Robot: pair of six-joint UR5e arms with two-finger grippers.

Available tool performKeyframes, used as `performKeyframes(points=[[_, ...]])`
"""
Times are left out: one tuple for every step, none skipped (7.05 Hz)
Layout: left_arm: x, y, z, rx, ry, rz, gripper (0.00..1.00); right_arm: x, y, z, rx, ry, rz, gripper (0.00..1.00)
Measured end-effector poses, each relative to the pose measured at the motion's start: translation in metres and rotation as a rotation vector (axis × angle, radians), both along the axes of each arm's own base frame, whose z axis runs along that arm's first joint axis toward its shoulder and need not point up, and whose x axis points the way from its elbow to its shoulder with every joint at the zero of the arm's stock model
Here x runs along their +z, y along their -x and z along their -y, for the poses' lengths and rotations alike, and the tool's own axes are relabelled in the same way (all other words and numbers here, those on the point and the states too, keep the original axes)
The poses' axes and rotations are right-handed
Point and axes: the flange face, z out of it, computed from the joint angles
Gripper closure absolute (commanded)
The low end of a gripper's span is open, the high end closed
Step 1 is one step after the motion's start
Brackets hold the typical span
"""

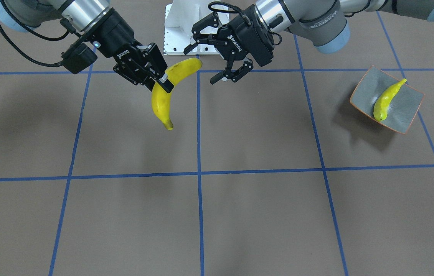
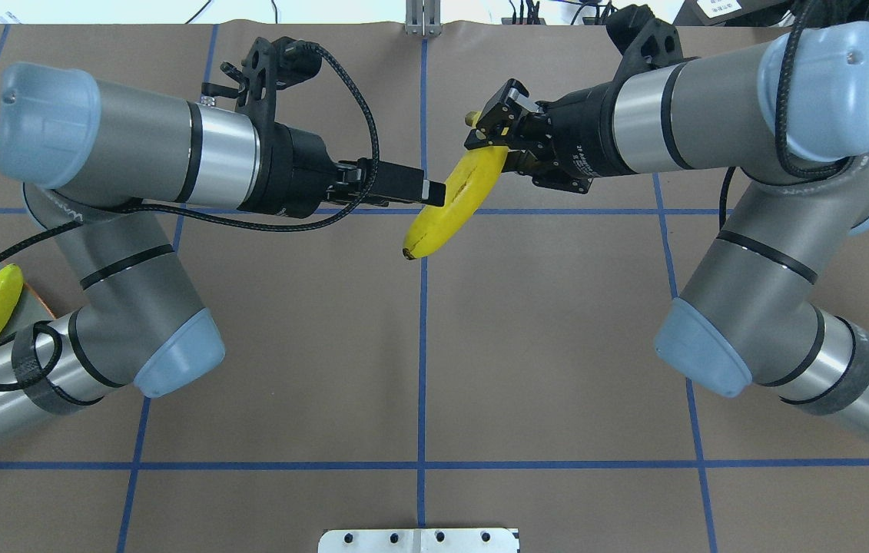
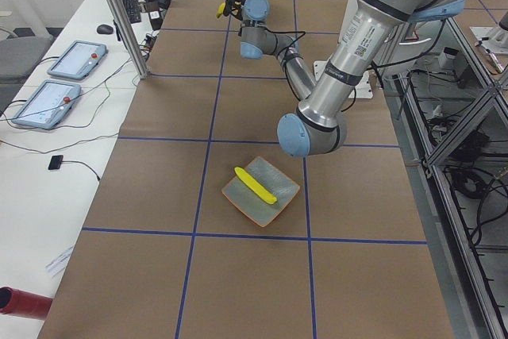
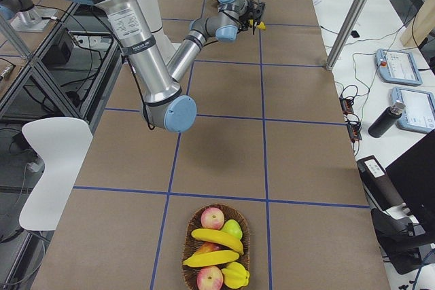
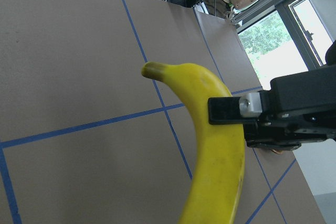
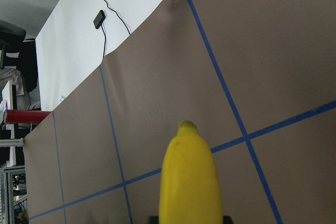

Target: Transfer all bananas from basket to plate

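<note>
Held banana: yellow and curved, it hangs tilted in the air over the middle of the table, clear of the brown paper.
Right gripper: fingers clamped across the banana's middle stretch, carrying all its weight.
Left gripper: jaws spread wide and empty, with the banana's far end right at their mouth. Whether they touch it, I cannot tell.
Step in hand: this looks like a hand-over from right to left, since the plate sits on the left arm's side.
Doing it well: the left jaws should close on the bare length beside the right fingers, not on the very tip. The skin is glossy and the shape curved, so a grip near the end could let it swing or slip. The right gripper should let go only once that hold is firm.
Plate: well apart from both grippers, with 1 banana lying across it. The spare room looks narrow, so the next one is best laid alongside.
Basket: at the table's far right end, with 2 bananas among other fruit.
Progress: 1 of 4 delivered.
</note>
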Motion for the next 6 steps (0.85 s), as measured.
performKeyframes(points=[[0.000,-0.001,-0.001,0.002,0.000,0.000,0.01,-0.005,0.004,-0.004,-0.004,-0.005,0.005,1.00],[0.000,-0.002,-0.002,0.006,-0.001,0.001,0.01,-0.011,0.007,-0.007,-0.009,-0.012,0.012,1.00],[0.000,-0.006,-0.005,0.013,-0.002,0.001,0.12,-0.016,0.009,-0.009,-0.013,-0.018,0.019,1.00],[0.000,-0.010,-0.009,0.023,-0.004,-0.001,0.52,-0.019,0.010,-0.010,-0.016,-0.022,0.023,1.00],[-0.001,-0.014,-0.015,0.035,-0.008,-0.006,1.00,-0.021,0.011,-0.010,-0.017,-0.024,0.026,0.52],[-0.001,-0.019,-0.021,0.049,-0.011,-0.011,1.00,-0.021,0.011,-0.010,-0.017,-0.028,0.026,0.01]])
